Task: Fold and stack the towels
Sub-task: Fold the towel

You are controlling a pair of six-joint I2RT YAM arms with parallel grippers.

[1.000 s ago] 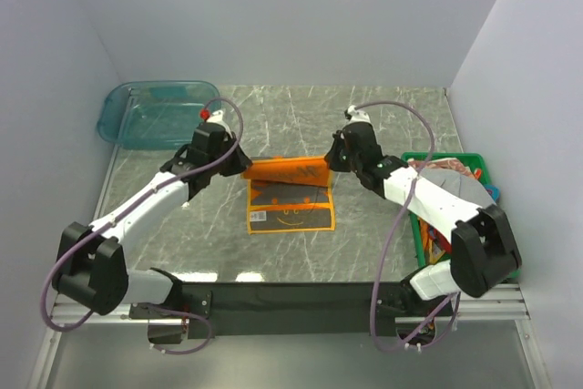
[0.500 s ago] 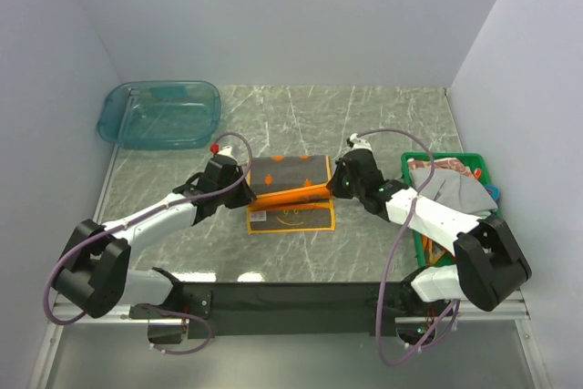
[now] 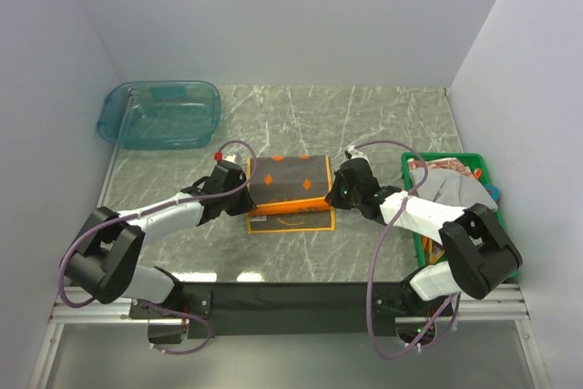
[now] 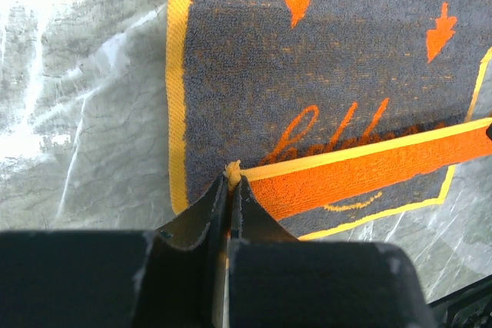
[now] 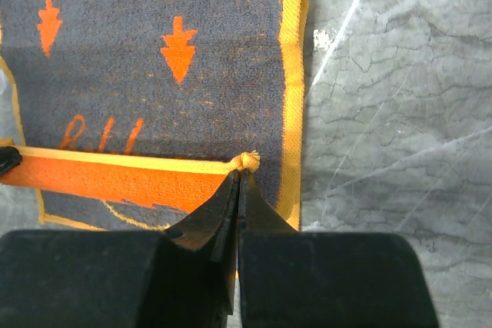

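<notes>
A grey-brown towel with orange arrows and a yellow-orange border (image 3: 290,187) lies mid-table on a matching towel, its near edge still held up. My left gripper (image 3: 244,194) is shut on the near edge's left corner (image 4: 232,168). My right gripper (image 3: 335,193) is shut on its right corner (image 5: 246,161). Both hold the orange edge strip (image 5: 115,177) low over the lower layer (image 4: 323,74). More towels, a pale grey-white one (image 3: 455,190) and a red patterned one (image 3: 446,167), lie in the green crate (image 3: 414,159) at the right.
A clear teal plastic tub (image 3: 161,114) stands at the back left. The green crate sits against the right wall beside my right arm. White walls close in the marble table (image 3: 383,125) on three sides.
Both grippers have carried the upper towel's near edge down and toward the near side, laying it over the lower towel. The dark patterned face now shows on top.
</notes>
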